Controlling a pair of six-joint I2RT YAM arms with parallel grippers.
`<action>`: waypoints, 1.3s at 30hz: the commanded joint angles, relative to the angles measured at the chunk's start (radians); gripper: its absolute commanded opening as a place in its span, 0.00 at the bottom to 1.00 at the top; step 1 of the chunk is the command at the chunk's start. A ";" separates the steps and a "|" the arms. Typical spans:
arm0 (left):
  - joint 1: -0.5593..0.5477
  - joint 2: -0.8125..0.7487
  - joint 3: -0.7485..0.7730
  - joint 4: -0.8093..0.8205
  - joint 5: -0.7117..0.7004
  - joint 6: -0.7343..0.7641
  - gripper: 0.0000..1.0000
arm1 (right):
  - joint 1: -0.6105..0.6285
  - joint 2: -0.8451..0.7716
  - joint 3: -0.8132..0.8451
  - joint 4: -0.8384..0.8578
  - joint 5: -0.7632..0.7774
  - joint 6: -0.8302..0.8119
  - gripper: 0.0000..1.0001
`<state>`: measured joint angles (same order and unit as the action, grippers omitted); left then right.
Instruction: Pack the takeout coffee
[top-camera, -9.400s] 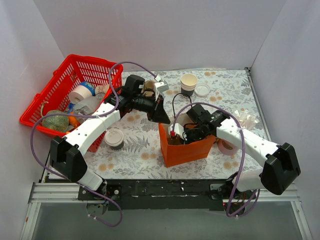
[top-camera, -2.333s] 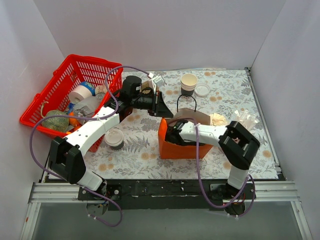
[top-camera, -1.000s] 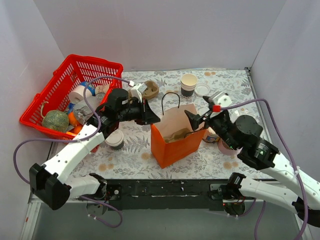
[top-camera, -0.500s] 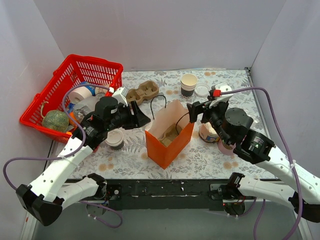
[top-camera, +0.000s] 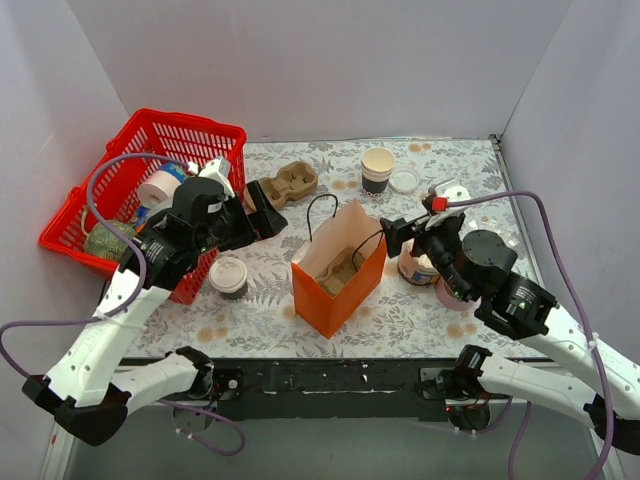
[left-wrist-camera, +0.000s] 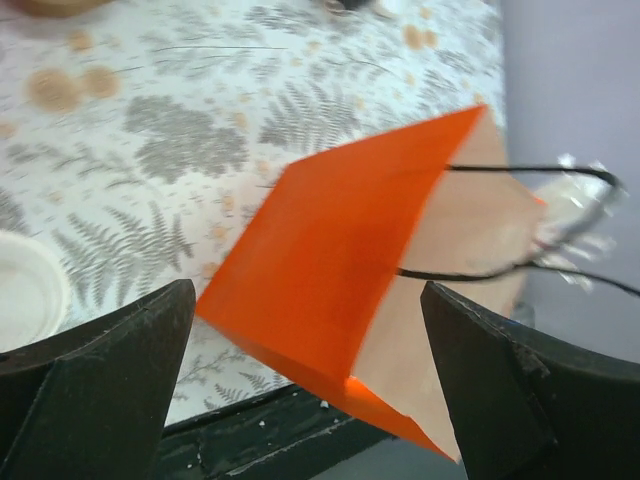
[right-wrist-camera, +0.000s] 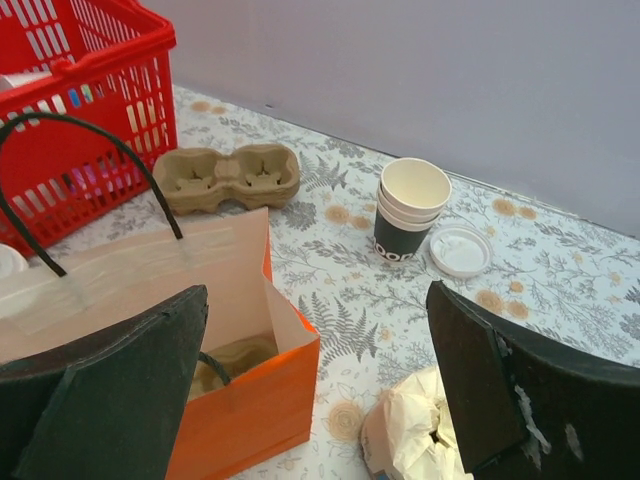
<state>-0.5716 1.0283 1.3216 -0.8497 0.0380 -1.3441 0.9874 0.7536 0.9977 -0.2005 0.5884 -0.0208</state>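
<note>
The takeout coffee (top-camera: 228, 277), a small dark cup with a white lid, stands on the table left of the orange paper bag (top-camera: 335, 282); its lid shows at the left edge of the left wrist view (left-wrist-camera: 22, 290). My left gripper (top-camera: 264, 210) hangs open above the table between the cup and the bag, with nothing between its fingers (left-wrist-camera: 310, 400). My right gripper (top-camera: 392, 238) is open too, just right of the bag's mouth (right-wrist-camera: 315, 400). The bag (right-wrist-camera: 235, 400) stands upright with something tan inside (right-wrist-camera: 232, 362).
A red basket (top-camera: 205, 133) of groceries sits at the far left. A cardboard cup carrier (top-camera: 284, 184), a lidless cup stack (top-camera: 378, 168) and a loose white lid (top-camera: 405, 180) lie behind the bag. A paper-stuffed tub (top-camera: 414, 265) and a pink roll (top-camera: 452, 294) sit under my right arm.
My left gripper has opened, let go of the bag's edge and drawn back to the left. The bag has turned and settled slightly left. My right gripper has risen well up out of it.
</note>
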 joint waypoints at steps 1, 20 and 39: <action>-0.001 0.064 0.008 -0.236 -0.271 -0.138 0.98 | -0.007 -0.005 -0.039 0.049 0.021 -0.056 0.98; 0.001 0.266 -0.078 -0.268 -0.553 -0.351 0.82 | -0.007 -0.043 -0.140 0.118 0.159 -0.077 0.95; 0.001 0.374 -0.134 -0.322 -0.704 -0.411 0.70 | -0.007 -0.028 -0.159 0.141 0.199 -0.102 0.93</action>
<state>-0.5716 1.4036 1.2140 -1.1263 -0.5896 -1.7256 0.9821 0.7280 0.8524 -0.1284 0.7567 -0.1089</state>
